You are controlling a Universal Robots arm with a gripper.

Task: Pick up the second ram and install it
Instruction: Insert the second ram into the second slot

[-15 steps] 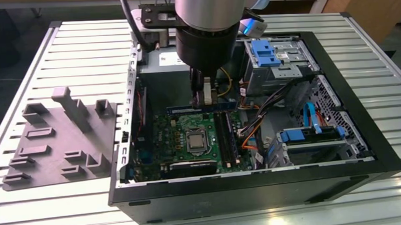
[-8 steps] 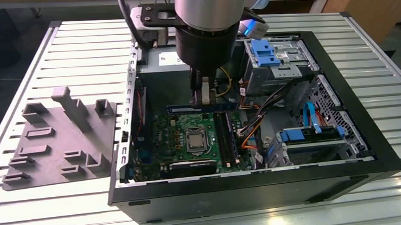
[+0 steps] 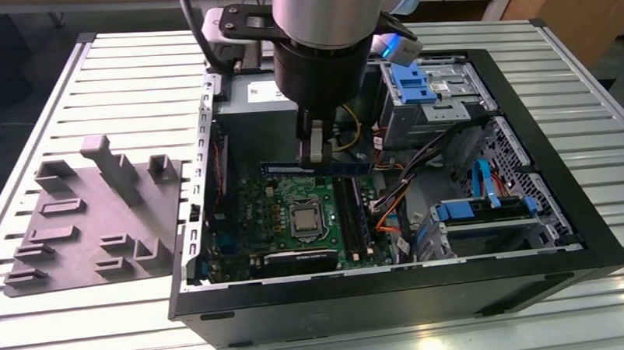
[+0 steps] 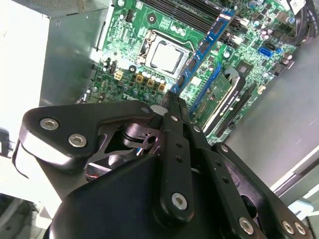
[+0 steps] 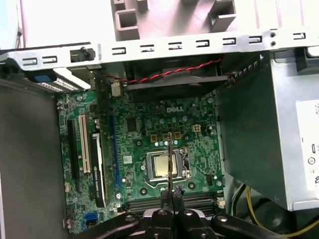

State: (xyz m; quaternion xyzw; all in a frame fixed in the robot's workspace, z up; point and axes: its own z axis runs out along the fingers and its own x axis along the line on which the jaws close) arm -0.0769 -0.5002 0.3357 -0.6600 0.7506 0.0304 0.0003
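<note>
Blk jaws pinch second ram [image 4: 207,44] edge-on over mobo [image 4: 124,74] nr CPU [image 4: 167,56].

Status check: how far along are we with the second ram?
Done: the second ram is picked up, clamped in the claw. In hand: it hangs over the motherboard, by the processor. Left: seating it, since it sits in no slot yet.

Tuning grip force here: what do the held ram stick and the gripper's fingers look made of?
The second ram: rigid circuit-board laminate, glossy bluish face, thin edge, small soldered parts. The fingers of the gripper: likely black-coated metal, satin sheen, flat plates with bright screws; could be hard plastic.
</note>
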